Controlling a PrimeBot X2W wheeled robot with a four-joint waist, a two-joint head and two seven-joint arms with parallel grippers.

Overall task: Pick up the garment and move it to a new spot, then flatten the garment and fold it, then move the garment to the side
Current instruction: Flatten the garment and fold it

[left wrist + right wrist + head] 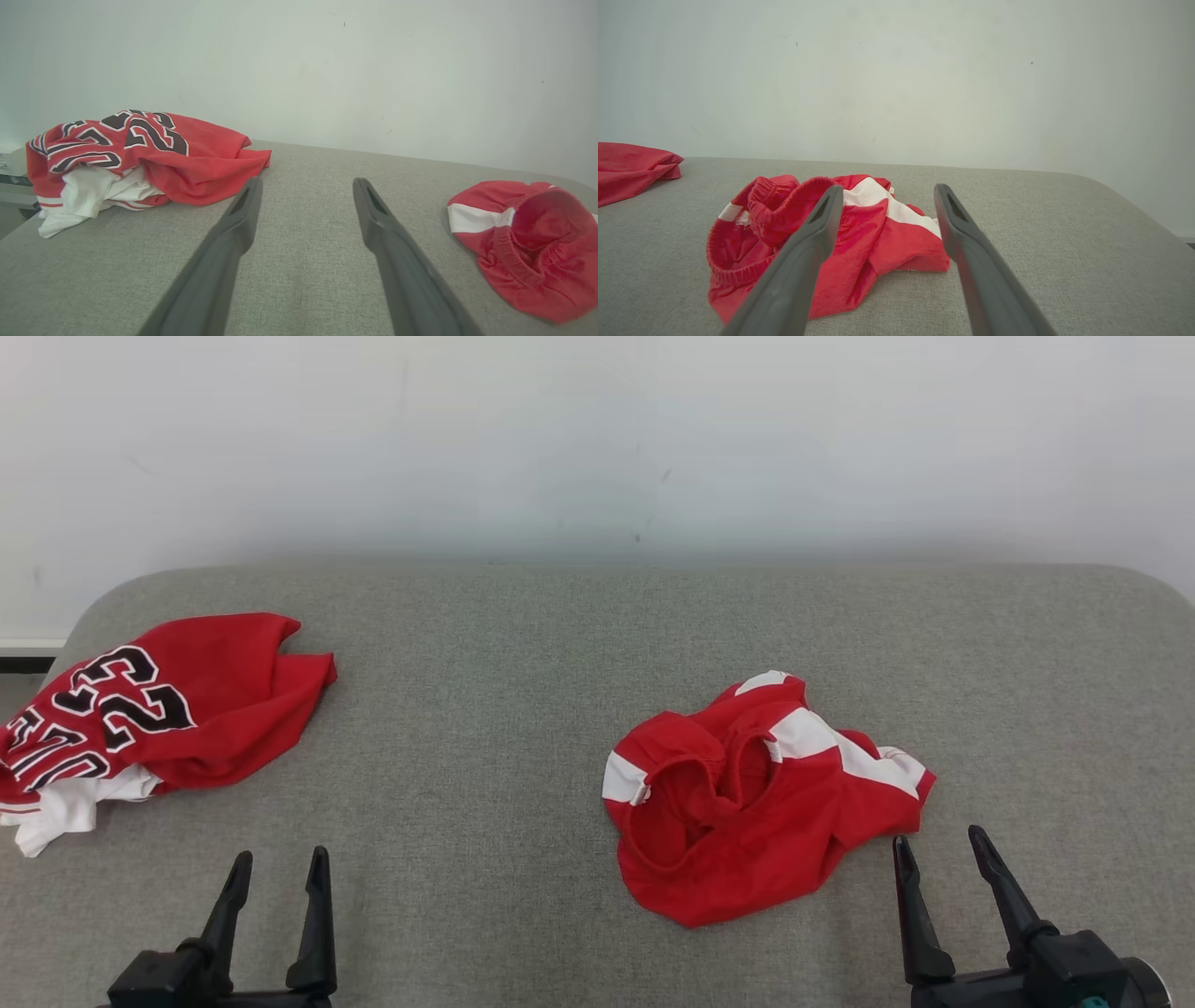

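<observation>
A grey woven fabric surface with rounded corners (523, 644) runs back to a plain off-white wall (597, 439). Crumpled red shorts with white stripes (747, 803) lie right of centre, near the right gripper (937, 835). A bunched red jersey with black numerals (177, 709) sits at the left edge. The left gripper (282, 854) and the right one are both spread wide, holding nothing.

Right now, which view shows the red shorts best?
Head view: the red shorts lie whole, unobstructed. Right wrist view has them closer, partly behind its fingers; left wrist view crops them at the right edge.
</observation>
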